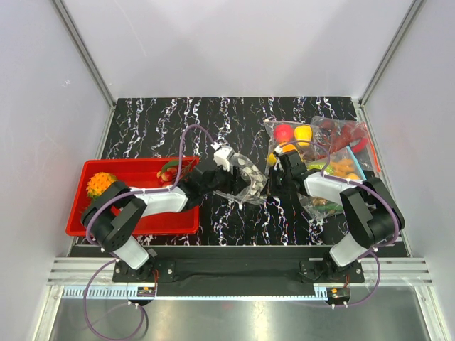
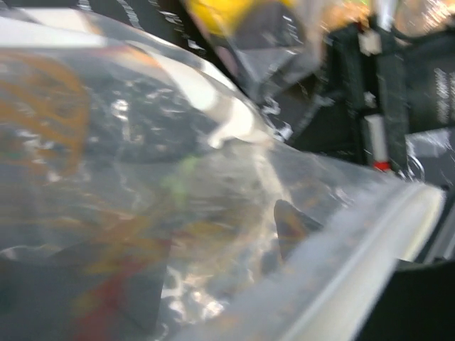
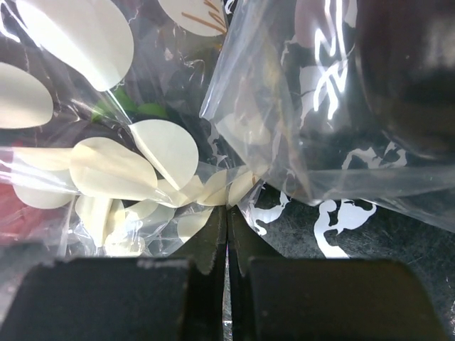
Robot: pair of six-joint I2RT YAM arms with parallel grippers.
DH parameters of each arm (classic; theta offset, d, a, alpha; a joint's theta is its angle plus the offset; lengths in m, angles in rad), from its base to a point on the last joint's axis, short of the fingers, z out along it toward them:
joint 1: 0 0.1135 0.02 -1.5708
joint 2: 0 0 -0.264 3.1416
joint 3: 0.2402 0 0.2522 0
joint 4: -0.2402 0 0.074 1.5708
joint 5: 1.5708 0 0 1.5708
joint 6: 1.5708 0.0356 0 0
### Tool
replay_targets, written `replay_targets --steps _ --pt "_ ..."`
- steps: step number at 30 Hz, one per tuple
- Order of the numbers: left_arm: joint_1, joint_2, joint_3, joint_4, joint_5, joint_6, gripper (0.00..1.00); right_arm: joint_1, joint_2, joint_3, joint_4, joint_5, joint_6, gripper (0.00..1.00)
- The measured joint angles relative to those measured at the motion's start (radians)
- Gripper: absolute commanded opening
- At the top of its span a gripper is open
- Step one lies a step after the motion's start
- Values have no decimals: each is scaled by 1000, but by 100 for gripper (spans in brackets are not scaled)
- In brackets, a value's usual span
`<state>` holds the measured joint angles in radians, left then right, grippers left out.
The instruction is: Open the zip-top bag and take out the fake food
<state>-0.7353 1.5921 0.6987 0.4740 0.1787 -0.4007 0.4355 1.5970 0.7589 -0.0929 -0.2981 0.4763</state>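
Zip-top bag [image 1: 242, 179] at counter [image 1: 142, 128] centre; tray [image 1: 170, 222] holding fake food [image 1: 99, 183] at left; other bags [image 1: 334, 153] right rear.

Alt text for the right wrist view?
The right hand is shut, its two dark fingertips pinching the clear film of the zip-top bag, which is printed with white round dots. Black marbled table shows beneath the crinkled plastic.

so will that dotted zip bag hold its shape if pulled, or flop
Probably floppy: the zip-top bag is thin creased film, bunched where the right gripper pinches it. Its glossy surface may slip. The thicker zip strip likely bends less.
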Motion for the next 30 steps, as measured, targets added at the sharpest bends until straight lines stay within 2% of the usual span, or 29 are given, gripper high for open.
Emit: replay_targets --steps 10,30 --pt "15 2 1 -5 -108 -17 62 0 1 0 3 -2 0 0" --pt "-35 131 84 13 -32 -17 65 0 10 2 5 -9 0 0"
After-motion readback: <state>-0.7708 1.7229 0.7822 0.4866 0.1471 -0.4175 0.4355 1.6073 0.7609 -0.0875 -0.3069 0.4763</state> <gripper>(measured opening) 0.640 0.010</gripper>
